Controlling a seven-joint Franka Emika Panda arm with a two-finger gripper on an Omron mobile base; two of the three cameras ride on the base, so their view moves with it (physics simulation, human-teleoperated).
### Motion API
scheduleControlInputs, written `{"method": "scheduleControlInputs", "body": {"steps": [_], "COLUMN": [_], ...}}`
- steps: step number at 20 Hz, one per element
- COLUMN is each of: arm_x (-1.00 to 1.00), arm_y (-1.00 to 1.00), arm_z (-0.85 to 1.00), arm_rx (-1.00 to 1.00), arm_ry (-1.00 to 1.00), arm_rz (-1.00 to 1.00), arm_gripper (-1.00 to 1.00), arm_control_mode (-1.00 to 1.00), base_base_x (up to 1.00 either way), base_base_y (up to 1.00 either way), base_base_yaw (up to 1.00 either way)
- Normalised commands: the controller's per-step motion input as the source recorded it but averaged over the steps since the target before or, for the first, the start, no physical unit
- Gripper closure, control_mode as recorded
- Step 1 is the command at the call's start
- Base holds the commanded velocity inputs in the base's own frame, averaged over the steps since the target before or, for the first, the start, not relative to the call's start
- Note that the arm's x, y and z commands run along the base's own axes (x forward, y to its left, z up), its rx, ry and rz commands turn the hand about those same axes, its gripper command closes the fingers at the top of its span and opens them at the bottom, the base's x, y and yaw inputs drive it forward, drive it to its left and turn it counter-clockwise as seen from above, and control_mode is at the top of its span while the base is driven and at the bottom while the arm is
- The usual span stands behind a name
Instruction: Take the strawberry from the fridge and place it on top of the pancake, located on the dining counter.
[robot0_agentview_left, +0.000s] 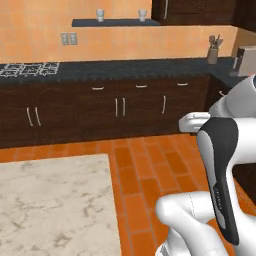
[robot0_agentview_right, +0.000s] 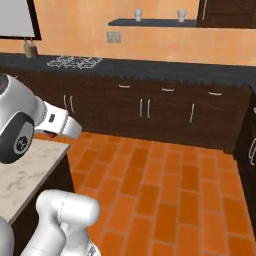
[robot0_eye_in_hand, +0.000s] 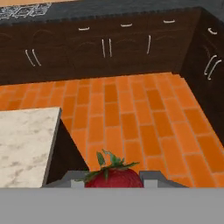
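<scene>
The arm reaches out level over the floor, its gripper (robot0_eye_in_hand: 113, 180) clamped on the strawberry (robot0_eye_in_hand: 114, 177), with the dining counter (robot0_eye_in_hand: 24, 144) just beside it.

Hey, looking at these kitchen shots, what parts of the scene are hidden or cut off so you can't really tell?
- strawberry: hand view, its lower part is cut off at the bottom; the gripper is shut on it, though the fingertips barely show.
- dining counter: left base view, the frame edges cut it, so the rest of its top is unseen.
- Two cups on the wall shelf: too small to tell details.
</scene>
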Motion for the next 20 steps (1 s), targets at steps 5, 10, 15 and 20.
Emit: {"method": "scheduleControlInputs", "body": {"steps": [5, 10, 15, 20], "arm_x": [0.00, 0.00, 0.00, 0.00], "arm_y": [0.00, 0.00, 0.00, 0.00], "arm_z": [0.00, 0.00, 0.00, 0.00], "arm_rx": [0.00, 0.00, 0.00, 0.00], "arm_ry": [0.00, 0.00, 0.00, 0.00], "arm_rz": [0.00, 0.00, 0.00, 0.00], "arm_gripper": [1.00, 1.00, 1.00, 1.00], "arm_control_mode": [1.00, 1.00, 1.00, 1.00], "base_base_x": [-0.02, -0.05, -0.03, -0.03], "base_base_y": [0.45, 0.36, 0.00, 0.00], "base_base_yaw": [0.93, 0.93, 1.00, 1.00]}}
